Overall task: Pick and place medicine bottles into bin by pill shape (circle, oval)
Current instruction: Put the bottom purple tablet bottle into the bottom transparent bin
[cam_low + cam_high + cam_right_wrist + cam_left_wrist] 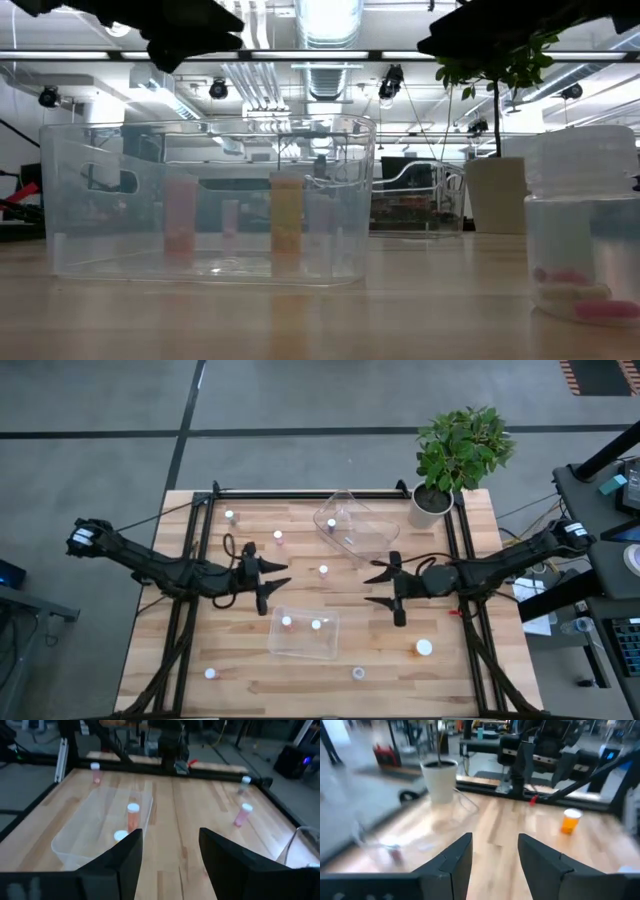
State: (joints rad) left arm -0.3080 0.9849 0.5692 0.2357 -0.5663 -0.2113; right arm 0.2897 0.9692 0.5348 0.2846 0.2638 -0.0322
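Note:
Several tiny white-capped medicine bottles stand upright on the wooden table: at the far left (230, 515), (278, 537), in the middle (323, 570), and near the front edge (210, 673), (358, 673). A larger orange one (424, 648) stands at the front right. Two bottles (287, 622), (316, 625) stand in the near clear bin (303, 645). One bottle (331, 523) is in the far clear bin (365, 535). My left gripper (275, 585) is open and empty, left of the middle. My right gripper (372, 590) is open and empty, facing it from the right.
A potted plant (455, 460) stands at the table's far right corner. Black frame rails (300, 492) run along the far edge and the sides. In the low view one bottle (585, 235) stands close to the camera, right of the near bin (210, 200).

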